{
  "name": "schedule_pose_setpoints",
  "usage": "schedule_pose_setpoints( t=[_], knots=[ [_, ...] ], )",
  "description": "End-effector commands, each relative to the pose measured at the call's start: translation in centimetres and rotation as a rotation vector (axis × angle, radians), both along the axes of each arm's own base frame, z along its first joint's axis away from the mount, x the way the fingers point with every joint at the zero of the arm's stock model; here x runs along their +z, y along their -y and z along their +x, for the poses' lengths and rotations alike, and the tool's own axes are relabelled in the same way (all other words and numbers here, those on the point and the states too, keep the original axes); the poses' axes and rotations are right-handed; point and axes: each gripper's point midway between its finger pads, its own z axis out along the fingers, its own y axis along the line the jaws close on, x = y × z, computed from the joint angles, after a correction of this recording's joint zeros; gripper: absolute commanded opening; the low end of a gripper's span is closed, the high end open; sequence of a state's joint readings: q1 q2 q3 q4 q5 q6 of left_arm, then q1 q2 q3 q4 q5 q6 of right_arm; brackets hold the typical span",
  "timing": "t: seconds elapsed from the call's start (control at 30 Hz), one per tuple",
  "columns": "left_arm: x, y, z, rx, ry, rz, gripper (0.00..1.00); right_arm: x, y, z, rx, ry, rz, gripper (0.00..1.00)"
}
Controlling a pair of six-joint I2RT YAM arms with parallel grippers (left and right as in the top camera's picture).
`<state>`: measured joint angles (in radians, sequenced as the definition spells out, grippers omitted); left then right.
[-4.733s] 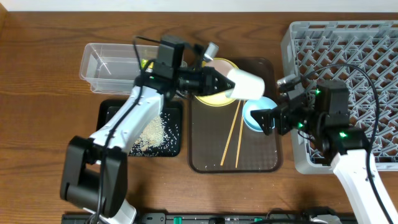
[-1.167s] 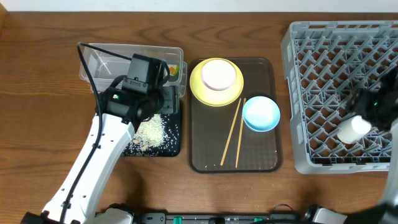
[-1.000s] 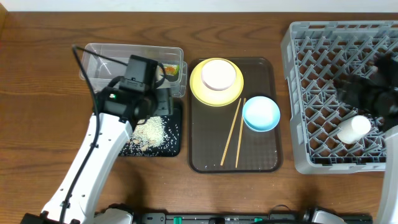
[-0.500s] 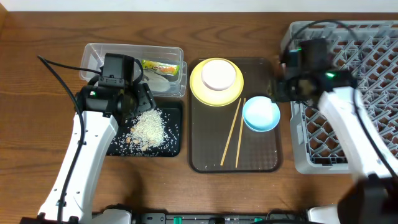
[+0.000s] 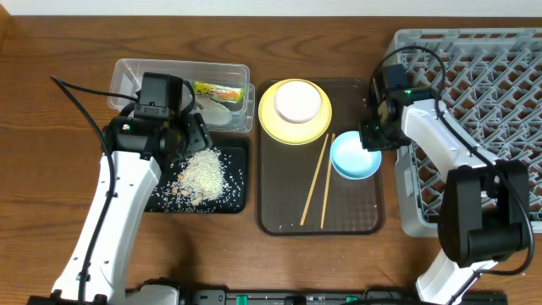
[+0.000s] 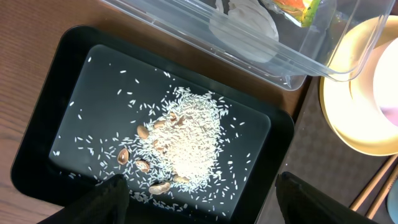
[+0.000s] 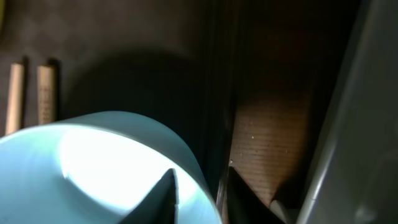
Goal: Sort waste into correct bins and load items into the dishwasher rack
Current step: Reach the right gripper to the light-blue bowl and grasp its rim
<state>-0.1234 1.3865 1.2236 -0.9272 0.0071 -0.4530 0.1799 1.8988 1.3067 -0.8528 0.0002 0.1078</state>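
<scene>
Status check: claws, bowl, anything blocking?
Left claw open, empty, over rice in black tray. Right claw closing, straddling light-blue bowl rim. Chopsticks lie close beside bowl.

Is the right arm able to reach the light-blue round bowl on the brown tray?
Probably yes. The right claw sits right at the light-blue round bowl, closing on its rim, and nothing lies on top of the bowl or blocks it.

Lab-style dish-sorting bench: wooden table (image 5: 51,212), grey dishwasher rack (image 5: 508,51), brown serving tray (image 5: 284,216).
</scene>
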Motion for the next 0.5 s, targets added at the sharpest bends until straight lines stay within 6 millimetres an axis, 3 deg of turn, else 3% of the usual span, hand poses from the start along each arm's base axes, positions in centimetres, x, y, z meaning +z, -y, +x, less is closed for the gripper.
schedule_pose_setpoints(
  t=[0.0, 0.1, 0.27, 0.37, 0.47],
  knots=[
    [0.5, -0.5, 0.1, 0.024, 0.013, 0.010, 0.78, -0.6, -0.1, -0.4, -0.002, -0.024, -0.017, 0.12],
    [0.5, -0.5, 0.1, 0.024, 0.012, 0.010, 0.78, -0.7, 0.0, -0.6, -0.003, -0.030, -0.019, 0.01],
    [0.4, -0.5, 0.0, 0.024, 0.010, 0.011, 0.78, -0.2, 0.3, -0.9, -0.009, -0.041, -0.023, 0.01],
    [0.4, -0.5, 0.0, 0.024, 0.010, 0.011, 0.78, 1.9, 0.8, -0.3, -0.026, 0.003, -0.017, 0.01],
    [0.4, -0.5, 0.0, 0.024, 0.010, 0.011, 0.78, 6.1, 1.6, 1.5, -0.052, 0.126, -0.002, 0.01]
  ],
)
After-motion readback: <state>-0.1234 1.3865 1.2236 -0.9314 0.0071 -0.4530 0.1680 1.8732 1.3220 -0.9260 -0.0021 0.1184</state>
